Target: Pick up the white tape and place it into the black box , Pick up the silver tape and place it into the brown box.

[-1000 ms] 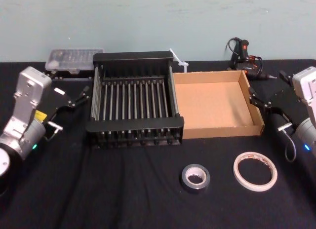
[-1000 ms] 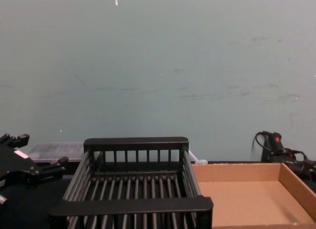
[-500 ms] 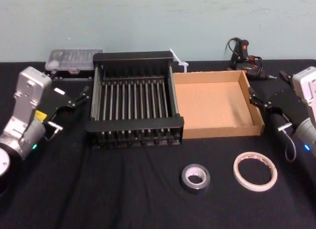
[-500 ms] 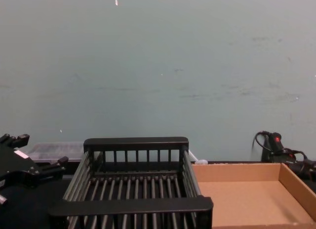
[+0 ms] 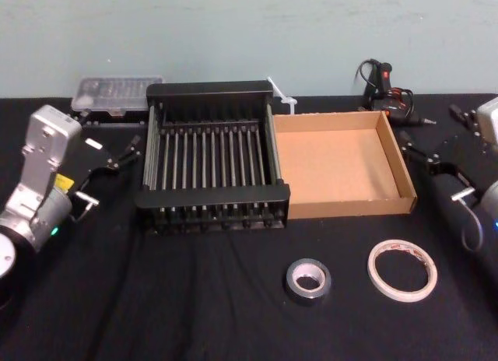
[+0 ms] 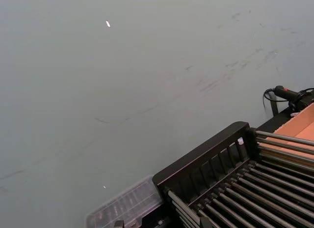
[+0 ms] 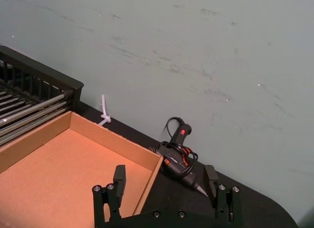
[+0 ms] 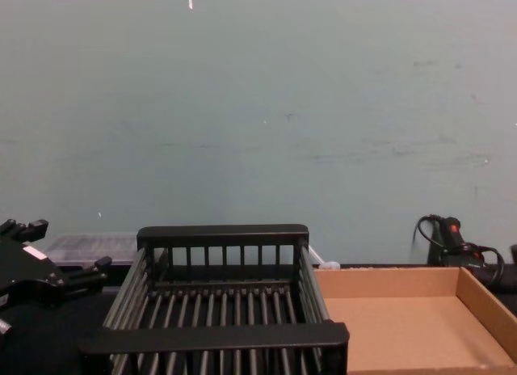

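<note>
1. While both rolls lie flat on the black-clothed table (image 5: 156, 299), the flat white tape roll with a red-printed label (image 5: 373, 271) sits in front of the right corner of the shallow brown cardboard tray (image 5: 350, 206). The smaller dark grey-silver tape roll (image 5: 289, 279) lies to its left, apart from it, with bare cloth around both.
2. The black slatted open crate (image 5: 212, 197) and the tray stand side by side, their walls touching.
3. The right gripper (image 7: 165, 175) hovers just outside the tray's right wall, fingers spread wide and holding nothing. A black glue gun (image 7: 179, 159) lies beyond it.
4. The left gripper (image 5: 123, 153) hangs near the crate's left rim, fingers apart and holding nothing. A clear plastic case (image 5: 117, 92) sits at the crate's far left corner.
</note>
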You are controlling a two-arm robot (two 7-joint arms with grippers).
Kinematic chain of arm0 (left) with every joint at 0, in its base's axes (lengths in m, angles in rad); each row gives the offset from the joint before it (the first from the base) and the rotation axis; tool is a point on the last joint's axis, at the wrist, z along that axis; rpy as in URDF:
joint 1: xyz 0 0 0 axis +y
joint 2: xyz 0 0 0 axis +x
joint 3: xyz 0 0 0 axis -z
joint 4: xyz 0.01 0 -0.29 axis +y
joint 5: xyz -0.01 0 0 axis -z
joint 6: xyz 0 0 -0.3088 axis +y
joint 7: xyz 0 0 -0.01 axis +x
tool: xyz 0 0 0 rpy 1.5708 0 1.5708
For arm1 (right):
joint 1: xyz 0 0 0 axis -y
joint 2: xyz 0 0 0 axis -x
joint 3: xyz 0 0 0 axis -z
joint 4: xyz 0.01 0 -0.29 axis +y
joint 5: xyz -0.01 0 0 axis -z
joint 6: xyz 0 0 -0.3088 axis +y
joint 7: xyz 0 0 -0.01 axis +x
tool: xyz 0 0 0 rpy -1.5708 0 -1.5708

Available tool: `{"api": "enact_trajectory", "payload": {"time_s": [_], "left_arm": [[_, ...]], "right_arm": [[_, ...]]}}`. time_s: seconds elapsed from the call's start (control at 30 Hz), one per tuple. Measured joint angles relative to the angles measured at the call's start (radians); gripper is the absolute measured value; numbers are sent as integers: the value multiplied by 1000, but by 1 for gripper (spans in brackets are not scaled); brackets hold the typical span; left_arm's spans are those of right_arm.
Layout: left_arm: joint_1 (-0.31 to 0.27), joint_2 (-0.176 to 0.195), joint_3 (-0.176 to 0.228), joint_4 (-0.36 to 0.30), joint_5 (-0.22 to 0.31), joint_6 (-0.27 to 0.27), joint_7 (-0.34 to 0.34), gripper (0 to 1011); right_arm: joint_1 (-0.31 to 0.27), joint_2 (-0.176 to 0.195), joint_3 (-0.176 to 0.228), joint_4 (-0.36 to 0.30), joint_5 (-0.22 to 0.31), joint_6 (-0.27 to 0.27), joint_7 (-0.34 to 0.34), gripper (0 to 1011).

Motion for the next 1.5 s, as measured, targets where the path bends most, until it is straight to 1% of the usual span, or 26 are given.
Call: {"api": "enact_trajectory", "payload": {"time_s": [0.1,0.23,0.33,0.4,0.43,0.57,0.63,0.77,0.87,0.9,0.97,1.13,1.3,1.5], "left_arm": [[0,0,0,0,0,0,0,1001],[0,0,0,0,0,0,0,1001],[0,0,0,0,0,0,0,1001],[0,0,0,0,0,0,0,1001],[0,0,0,0,0,0,0,1001],[0,0,0,0,0,0,0,1001],[0,0,0,0,0,0,0,1001],[0,0,0,0,0,0,0,1001],[0,0,0,0,0,0,0,1001],[0,0,0,0,0,0,0,1001],[0,0,0,0,0,0,0,1001],[0,0,0,0,0,0,0,1001],[0,0,0,0,0,0,0,1002],[0,0,0,0,0,0,0,1002]], "right_arm": [[-34,23,32,-50,29,37,17,1002],[-72,48,61,-98,56,64,34,1002],[-130,84,100,-159,86,87,57,1002],[-152,96,115,-180,98,96,64,1002],[-177,110,133,-203,111,107,72,1002],[-223,131,163,-239,132,128,85,1002],[-269,152,190,-270,149,149,98,1002],[-319,170,217,-298,171,179,116,1002],[-347,179,230,-311,186,203,135,1002],[-347,179,230,-311,186,203,135,1002],[-364,184,235,-318,192,225,150,1002],[-378,184,237,-322,192,254,166,1002],[-378,174,230,-322,192,290,186,1002],[-360,153,217,-308,191,328,215,1002]]}}
